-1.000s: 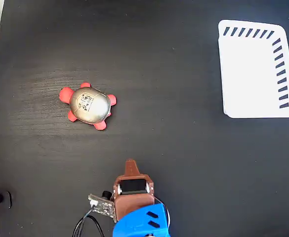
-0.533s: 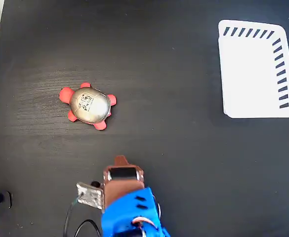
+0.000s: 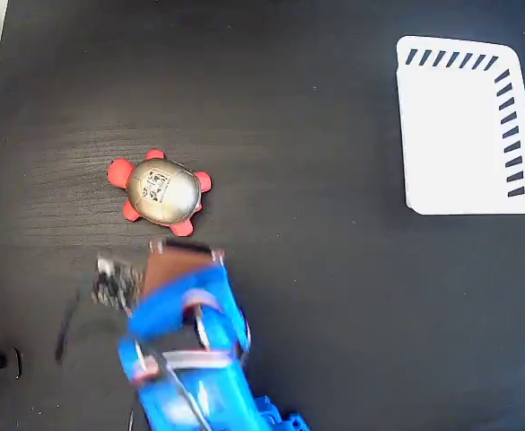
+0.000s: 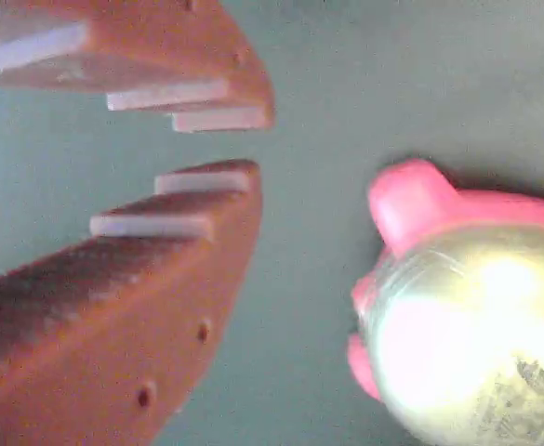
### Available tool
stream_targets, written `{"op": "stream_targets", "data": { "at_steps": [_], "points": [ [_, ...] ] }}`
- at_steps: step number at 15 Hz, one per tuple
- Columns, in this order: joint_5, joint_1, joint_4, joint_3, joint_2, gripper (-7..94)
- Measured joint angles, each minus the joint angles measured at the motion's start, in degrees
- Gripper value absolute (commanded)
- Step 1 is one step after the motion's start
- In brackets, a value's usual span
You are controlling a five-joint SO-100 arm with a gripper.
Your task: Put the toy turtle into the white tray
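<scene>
The turtle (image 3: 161, 191) is seen sitting flat on the black desk (image 3: 298, 296) in the left half of the fixed view, shell up, with the little black-and-white sticker showing on top of the shiny dome. Red legs and a red head are poking out around the shell, the head pointing left. In the wrist view the turtle (image 4: 467, 325) fills the lower right corner, quite blurry, shell glaring in the light and a pinkish-red limb sticking out toward the top.

The gripper (image 3: 183, 254) is found just on the near side of the turtle in the fixed view, close to its near legs, though actual contact can't be made out since that part is motion-blurred. The brown fingers (image 4: 160, 279) are seen much better in the wrist view: the gripper (image 4: 218, 141) is only slightly parted, a narrow gap left between the stepped tips, and nothing is held in it. The turtle is off to the right of the fingers there, not between them.

The blue arm (image 3: 190, 350) runs back to the near edge of the fixed view.

The white tray (image 3: 464, 126) is lying way over at the far right, well apart from the turtle, dark slanted slots along its far and right edges.
</scene>
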Motion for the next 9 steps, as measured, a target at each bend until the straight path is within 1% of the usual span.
{"op": "stream_targets", "data": {
  "at_steps": [1, 2, 4, 6, 8, 9],
  "points": [
    [0.2, 0.1, 0.8, -3.4, -4.2, 16],
    [0.6, -0.1, 1.7, -7.0, -8.0, 32],
    [1.2, 0.0, 3.7, -13.4, -14.4, 51],
    [1.2, -0.6, 3.5, -16.1, -17.5, 54],
    [1.2, -0.4, 3.1, -17.2, -20.0, 63],
    [1.5, -0.9, 3.0, -18.5, -21.4, 64]
  ]
}}
